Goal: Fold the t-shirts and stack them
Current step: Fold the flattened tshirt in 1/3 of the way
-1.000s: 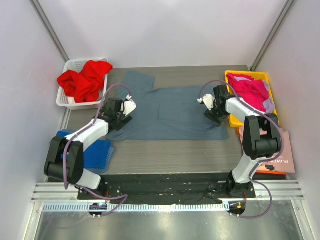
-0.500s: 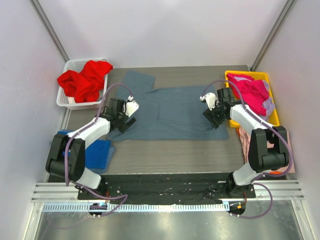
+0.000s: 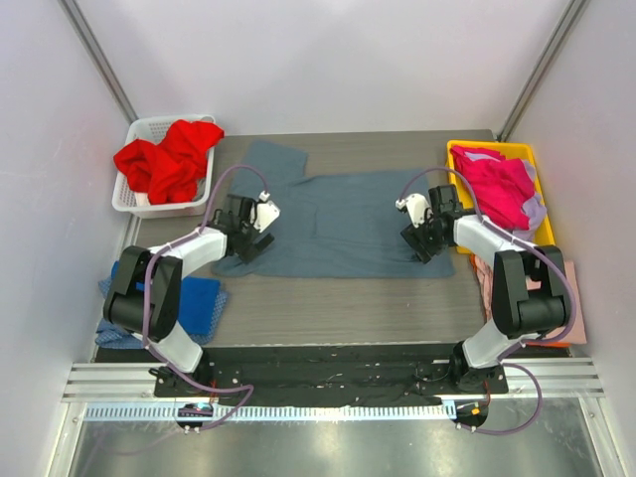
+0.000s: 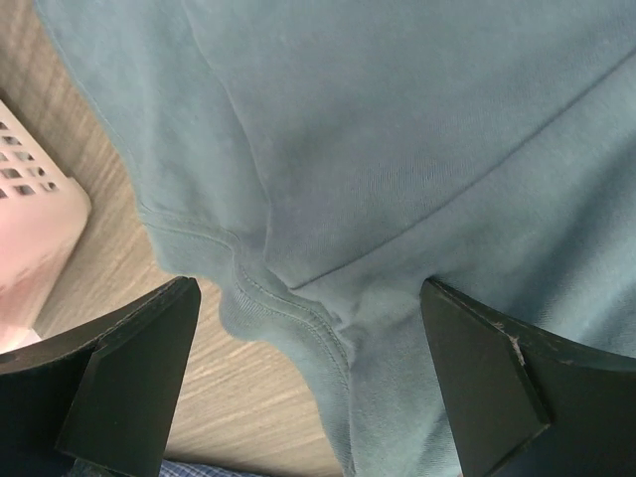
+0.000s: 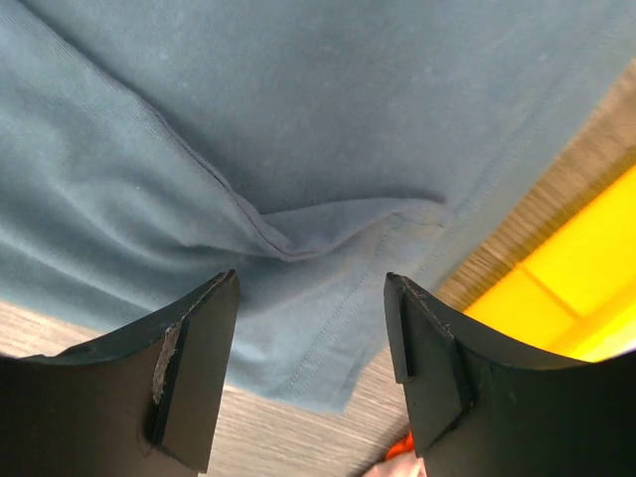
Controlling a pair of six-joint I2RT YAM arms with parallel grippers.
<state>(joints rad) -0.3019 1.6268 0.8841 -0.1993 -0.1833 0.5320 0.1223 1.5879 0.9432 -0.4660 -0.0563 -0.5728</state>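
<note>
A large slate blue-grey t-shirt point(image 3: 343, 224) lies spread flat on the table. My left gripper point(image 3: 254, 231) is open and low over its left edge. In the left wrist view the gripper point(image 4: 318, 373) straddles a stitched hem fold of the shirt point(image 4: 397, 149). My right gripper point(image 3: 418, 237) is open over the shirt's right edge. In the right wrist view the gripper point(image 5: 310, 358) straddles a crease near the shirt's corner point(image 5: 298, 119). A red t-shirt point(image 3: 171, 157) fills the white basket. A magenta t-shirt point(image 3: 495, 179) lies in the yellow tray. A royal blue t-shirt point(image 3: 196, 304) lies at near left.
The white basket point(image 3: 137, 206) stands at the far left and shows in the left wrist view point(image 4: 30, 224). The yellow tray point(image 3: 535, 164) stands at the far right, its rim close to my right fingers point(image 5: 566, 288). Pale pink cloth point(image 3: 481, 270) lies by the right arm.
Both grippers have shifted slightly and come lower over the shirt's side edges, the left a little to the right, the right a little nearer. The shirt has not moved.
</note>
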